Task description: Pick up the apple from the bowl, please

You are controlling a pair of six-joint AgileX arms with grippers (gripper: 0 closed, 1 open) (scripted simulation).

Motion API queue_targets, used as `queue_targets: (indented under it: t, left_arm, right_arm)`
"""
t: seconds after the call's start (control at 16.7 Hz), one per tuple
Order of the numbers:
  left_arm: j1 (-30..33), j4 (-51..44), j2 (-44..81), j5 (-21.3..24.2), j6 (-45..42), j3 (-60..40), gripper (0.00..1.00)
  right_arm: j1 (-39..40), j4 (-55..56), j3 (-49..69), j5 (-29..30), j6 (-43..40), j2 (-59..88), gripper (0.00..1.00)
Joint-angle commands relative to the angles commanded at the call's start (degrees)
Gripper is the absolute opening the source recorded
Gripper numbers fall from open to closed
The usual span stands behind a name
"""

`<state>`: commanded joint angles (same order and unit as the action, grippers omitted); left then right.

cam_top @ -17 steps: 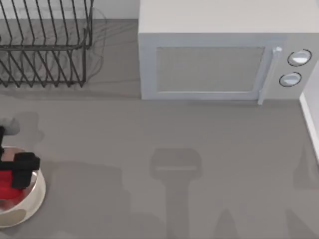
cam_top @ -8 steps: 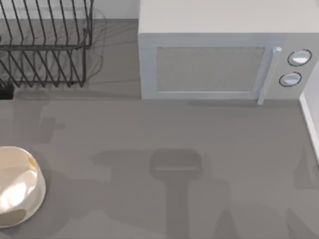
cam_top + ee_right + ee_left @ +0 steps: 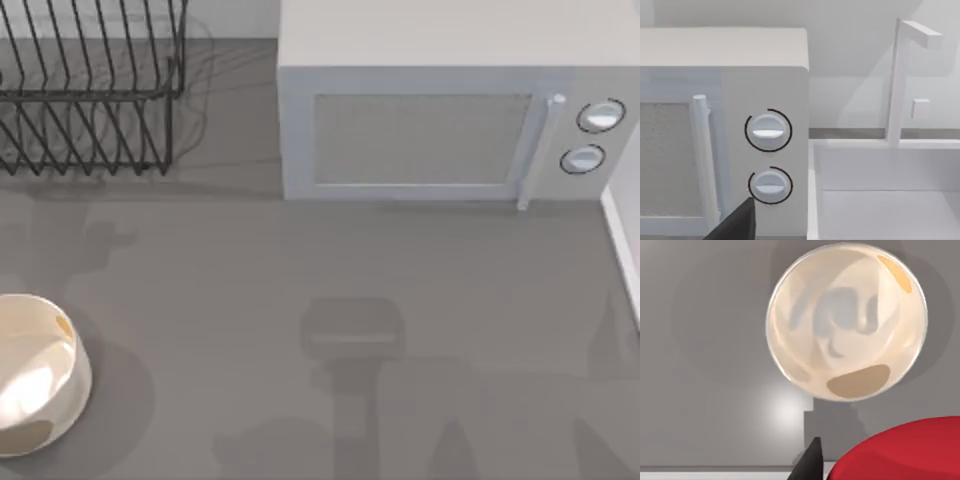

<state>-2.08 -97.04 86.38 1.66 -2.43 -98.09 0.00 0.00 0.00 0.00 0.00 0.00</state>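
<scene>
The bowl (image 3: pixel 38 375) is glossy cream-white and sits at the table's left edge in the top view, its beige inside bare. The left wrist view looks straight down on the bowl (image 3: pixel 846 320) from well above. In that view the red apple (image 3: pixel 905 452) fills the near corner, held up close to the camera, with one dark fingertip (image 3: pixel 811 460) beside it. My left gripper (image 3: pixel 860 467) is shut on the apple, high over the table beside the bowl. My right gripper (image 3: pixel 737 224) hangs in front of the microwave's knobs.
A white microwave (image 3: pixel 430 130) stands at the back centre, its door shut and its two knobs (image 3: pixel 768 131) on the right. A black wire dish rack (image 3: pixel 90 90) is at the back left. A white sink (image 3: pixel 885 200) with a faucet (image 3: pixel 899 80) lies at the right edge.
One second ago my left gripper was down in the bowl around the apple. It has since risen out of the top view with the apple, leaving the bowl bare.
</scene>
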Motion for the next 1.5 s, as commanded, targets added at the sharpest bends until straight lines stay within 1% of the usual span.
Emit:
queue_targets:
  t: [0.3,0.42,0.6,0.96,1.14,1.26,1.5]
  left_arm:
    - [-0.1,0.1,0.2,0.0,0.0,0.1,0.0]
    - [1.9,0.8,1.2,-0.1,2.0,0.3,0.0]
    - [9.1,3.4,4.1,-0.4,9.2,1.3,0.0]
    - [32.5,12.3,10.8,-1.1,31.6,5.5,0.0]
    - [41.5,16.5,13.3,-1.5,40.5,7.8,0.0]
    - [44.4,18.4,14.2,-1.6,43.5,8.9,0.0]
    - [45.0,18.9,14.3,-1.6,44.1,9.2,0.0]
  right_arm:
    - [0.0,0.0,0.0,0.0,0.0,0.0,1.0]
    - [0.0,0.0,0.0,0.0,0.0,0.0,1.0]
    - [0.0,0.0,0.0,0.0,0.0,0.0,1.0]
    - [0.0,0.0,0.0,0.0,0.0,0.0,1.0]
    - [0.0,0.0,0.0,0.0,0.0,0.0,1.0]
    - [0.0,0.0,0.0,0.0,0.0,0.0,1.0]
    - [0.0,0.0,0.0,0.0,0.0,0.0,1.0]
